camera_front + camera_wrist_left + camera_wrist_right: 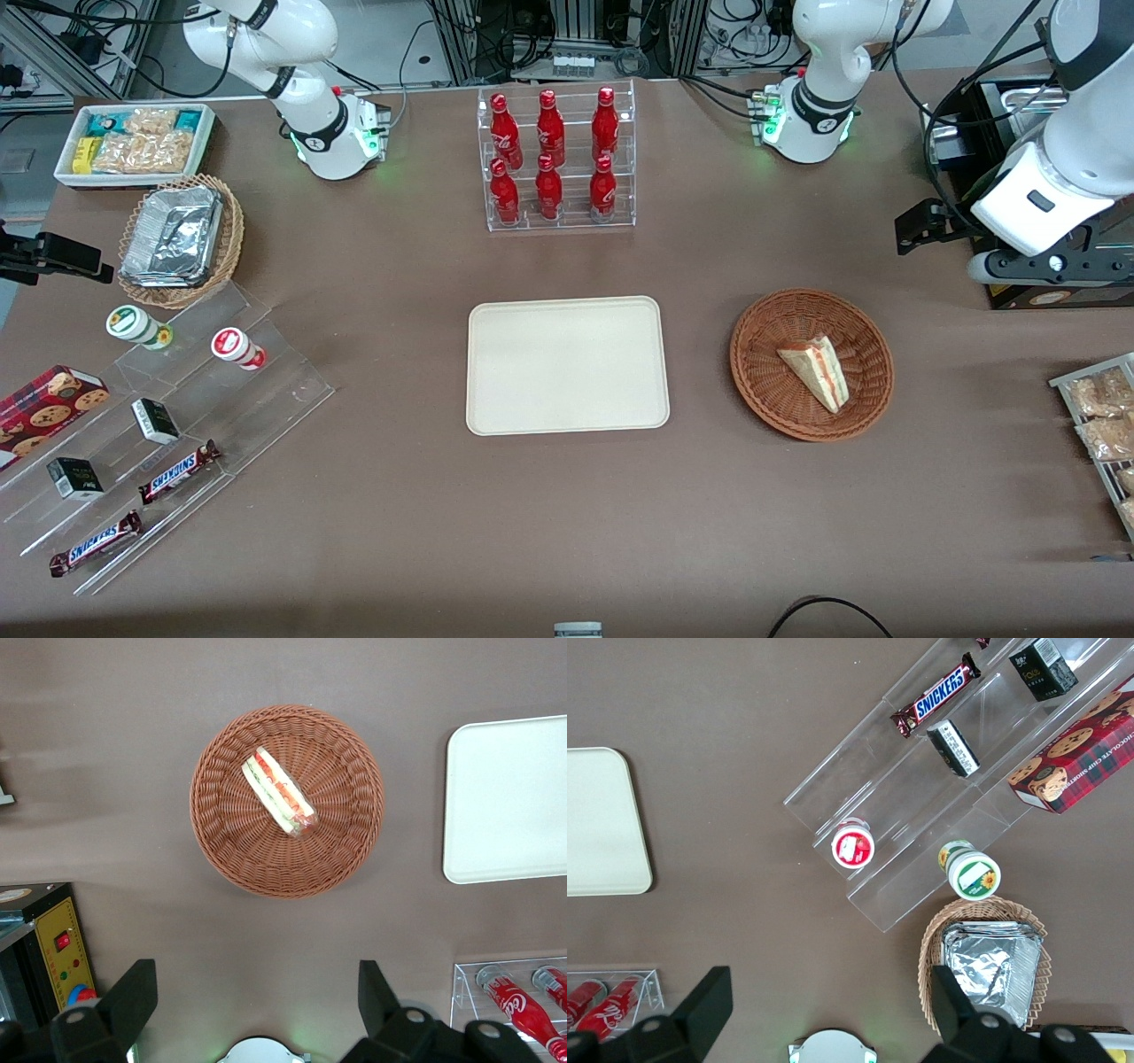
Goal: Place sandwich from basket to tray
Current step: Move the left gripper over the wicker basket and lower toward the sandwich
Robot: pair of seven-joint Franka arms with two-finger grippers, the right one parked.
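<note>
The sandwich (817,369) lies in the basket (764,330) near the centre of the weave, its long axis running diagonally — the narrow tip toward the surface's front edge, the broad end toward the arm bases, striped filling edge turned to the working arm's end. The tray (567,365) sits beside the basket on the brown surface (567,523), apart from it. The pincer (257,1014) hangs high above the surface, off the basket's rim, fingers (133,992) spread wide and holding nothing.
</note>
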